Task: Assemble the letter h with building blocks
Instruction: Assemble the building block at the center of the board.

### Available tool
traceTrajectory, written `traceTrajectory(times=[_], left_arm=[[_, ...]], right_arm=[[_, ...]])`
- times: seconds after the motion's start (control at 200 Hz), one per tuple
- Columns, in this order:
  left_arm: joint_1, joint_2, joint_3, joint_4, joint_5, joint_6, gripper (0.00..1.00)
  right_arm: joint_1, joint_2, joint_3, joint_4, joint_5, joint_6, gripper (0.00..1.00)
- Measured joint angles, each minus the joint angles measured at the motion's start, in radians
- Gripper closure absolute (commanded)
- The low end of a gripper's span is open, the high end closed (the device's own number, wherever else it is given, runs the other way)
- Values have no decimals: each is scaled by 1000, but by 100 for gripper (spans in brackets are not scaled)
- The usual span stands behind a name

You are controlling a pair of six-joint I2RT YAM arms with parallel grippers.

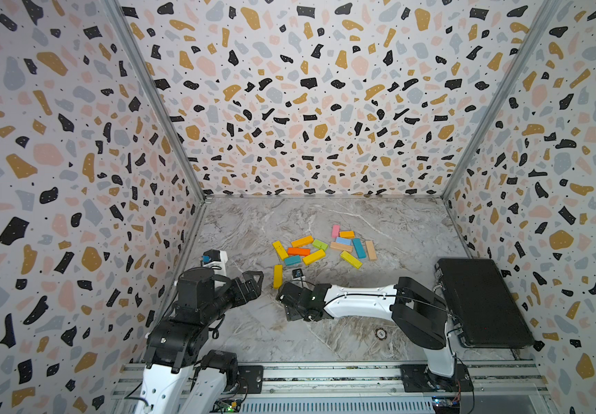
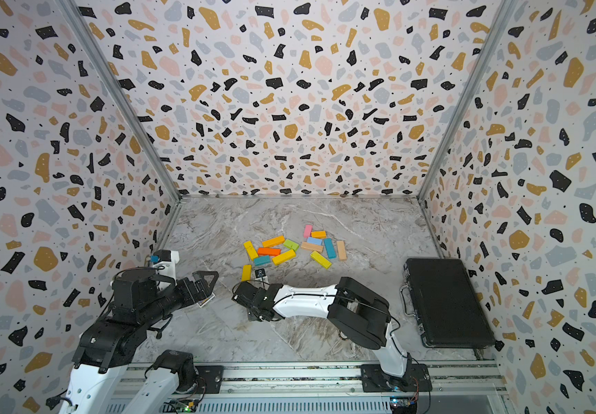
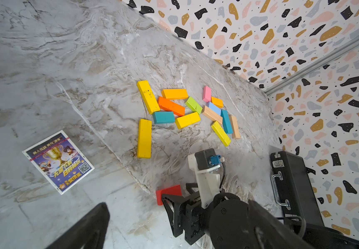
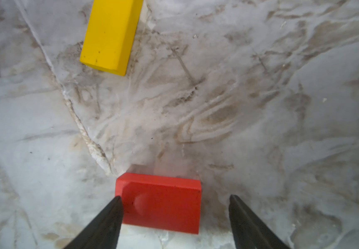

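Card: a printed card (image 3: 58, 161) lies flat on the marble table (image 1: 253, 222) below the left arm. It shows a gold trophy, cartoon figures, a QR code and large Chinese characters. The smaller print is too fine to read.
Left tool: the left gripper (image 1: 254, 283) hovers over the table's left side with its jaws spread wide and nothing between them.
Lone bar: a long yellow block (image 1: 278, 276) lies flat, apart from the pile. Its long axis points toward the back wall.
Red piece: a short red block (image 4: 161, 207) lies flat, nearer the robot than the yellow one and slightly to its right. Its long axis seems to run across the gap between the jaws. In both top views the arm hides it.
Right tool: the right gripper (image 4: 174, 197) sits low over the red block with its jaws apart. One finger (image 4: 109, 215) is at the block's corner and the other stands clear of it.
Pile: the other building blocks (image 1: 321, 247) lie flat mid-table, close together and pointing many ways. They are yellow, orange, teal, green, pink, light blue and plain wood.
Sticker: a round sticker (image 1: 380, 334) on the table has unreadable print.
Case: a black case (image 1: 483, 304) lies closed by the right wall, with its handle toward the table's middle.
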Motion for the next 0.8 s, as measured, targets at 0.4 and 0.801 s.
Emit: traceTrajectory(times=[0.4,0.801], left_arm=[[0,-2,3,-29,-17,14,1],[0,-5,22,-37,-34,26,1]], right_arm=[[18,61,79,-27,-12,43,25],[29,103,142,-100,14,90,41]])
